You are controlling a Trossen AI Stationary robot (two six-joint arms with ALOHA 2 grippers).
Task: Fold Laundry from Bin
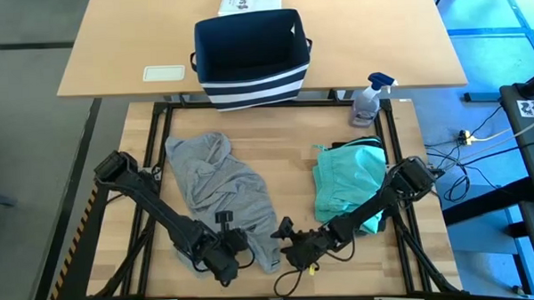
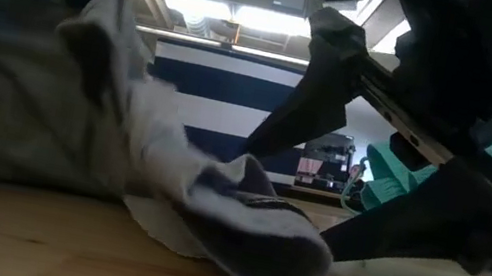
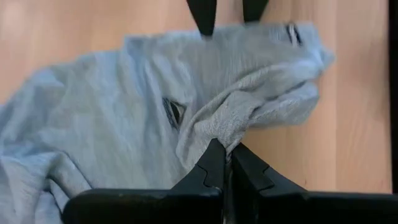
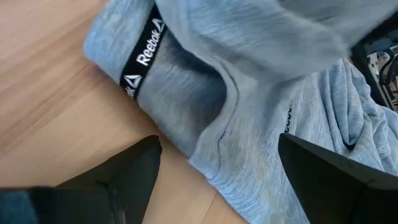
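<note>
Two garments lie on the wooden desk (image 1: pixel 294 167), both on the near side of the navy bin (image 1: pixel 251 60), which stands upright with white stripes round its base. The grey T-shirt (image 1: pixel 219 183) is spread crumpled, nearer the left arm's side of the bin; its lower edge reaches toward both arms. The teal piece (image 1: pixel 348 178) is bunched on the other side of the bin, well apart from the grey T-shirt and partly under the right arm.

The left end effector (image 3: pixel 225 163) has its fingers pressed together on a fold of the grey T-shirt's edge, the cloth pinched between the tips. The right end effector (image 4: pixel 217 168) is just beside it, jaws spread wide with grey fabric lying between them and nothing gripped; a black Reebok band shows on the cloth ahead of it.

Beside the bin stand a spray bottle (image 1: pixel 370 97) and a white printed box (image 1: pixel 251 1).
</note>
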